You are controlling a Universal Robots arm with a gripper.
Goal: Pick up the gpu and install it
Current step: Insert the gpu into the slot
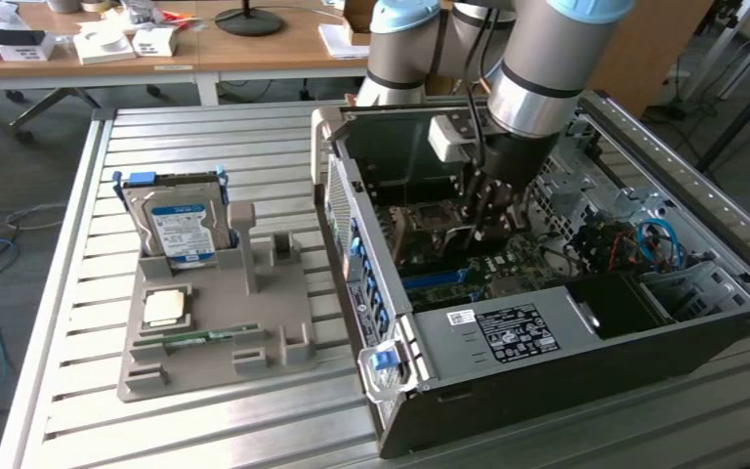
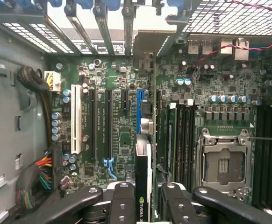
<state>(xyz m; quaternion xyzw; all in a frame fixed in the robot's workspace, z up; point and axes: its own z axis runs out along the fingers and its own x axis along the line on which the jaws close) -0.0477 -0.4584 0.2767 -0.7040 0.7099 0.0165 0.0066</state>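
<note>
the case (image 1: 531,376) sits on the worktop (image 1: 219,137). the tool (image 1: 486,227) hangs inside it, over the board (image 2: 122,140). the gpu (image 2: 143,186) stands edge-on between the tool's fingers, in line with a slot (image 2: 140,100) just past its end. beside the tool lie the memory slots (image 2: 180,140), with the socket (image 2: 225,163) beyond them. outside the case, well apart from the tool towards the exterior view's left, a tray (image 1: 206,342) holds a drive (image 1: 183,230) upright.

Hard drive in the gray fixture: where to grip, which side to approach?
Upper half of the hard drive, coming down from above, fingers on its two broad faces. It stands upright in the gray fixture, whose slot holds its lower edge; probably only the top is free.
</note>
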